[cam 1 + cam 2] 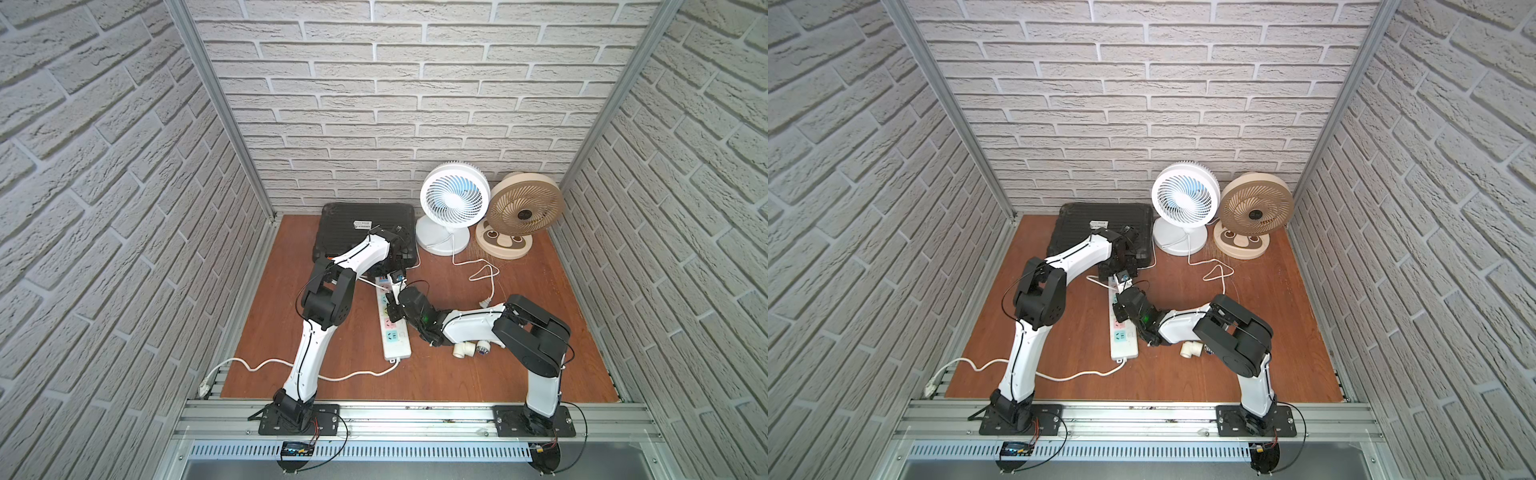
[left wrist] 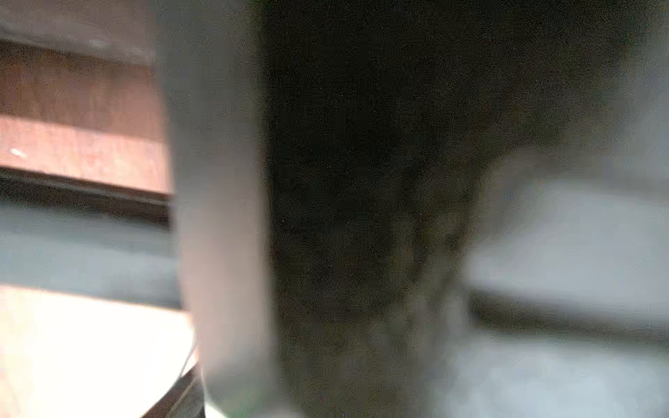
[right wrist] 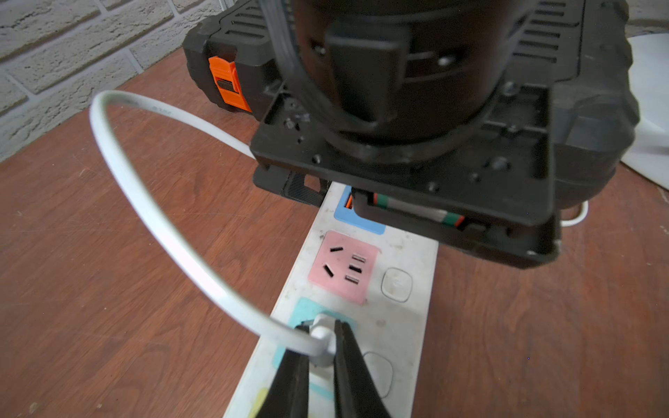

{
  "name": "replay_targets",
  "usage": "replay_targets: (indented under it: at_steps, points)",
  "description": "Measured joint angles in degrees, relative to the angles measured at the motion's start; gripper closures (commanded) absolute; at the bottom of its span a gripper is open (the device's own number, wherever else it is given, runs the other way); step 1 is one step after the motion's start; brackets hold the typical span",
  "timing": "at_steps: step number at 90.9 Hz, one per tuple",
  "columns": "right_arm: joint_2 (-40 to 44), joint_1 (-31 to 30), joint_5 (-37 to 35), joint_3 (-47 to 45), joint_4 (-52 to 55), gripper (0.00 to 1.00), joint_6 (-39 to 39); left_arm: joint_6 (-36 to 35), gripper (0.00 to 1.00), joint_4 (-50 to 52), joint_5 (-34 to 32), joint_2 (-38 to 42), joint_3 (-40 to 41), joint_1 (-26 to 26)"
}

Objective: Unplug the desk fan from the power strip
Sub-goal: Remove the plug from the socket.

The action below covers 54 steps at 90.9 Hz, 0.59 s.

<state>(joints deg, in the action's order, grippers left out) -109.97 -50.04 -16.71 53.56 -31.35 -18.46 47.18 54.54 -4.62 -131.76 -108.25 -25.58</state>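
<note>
With the right claw (image 3: 321, 326) pinched tight on the white plug (image 3: 323, 345), which sits in the teal socket (image 3: 304, 310) of the power strip (image 3: 405, 325) directly beneath it, and the desk fan (image 1: 453, 199) well apart, the next move likely calls for a straight upward pull.

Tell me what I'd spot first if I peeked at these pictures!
Probably the two round fans at the back wall: the white desk fan and, beside it, a tan fan with an animal face on its base. Then the colourful power strip in the middle of the brown floor, where the right claw pinches a white plug at the teal socket.
</note>
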Motion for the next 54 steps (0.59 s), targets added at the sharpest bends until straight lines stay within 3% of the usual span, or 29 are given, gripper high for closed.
replay_targets:
  at_steps: [54]
  points:
    - [3.0, -1.5, 0.0, -3.7, -0.1, 0.97, -2.8, 0.7, 1.00, -1.9, -0.5, 3.0, 5.3, -1.7]
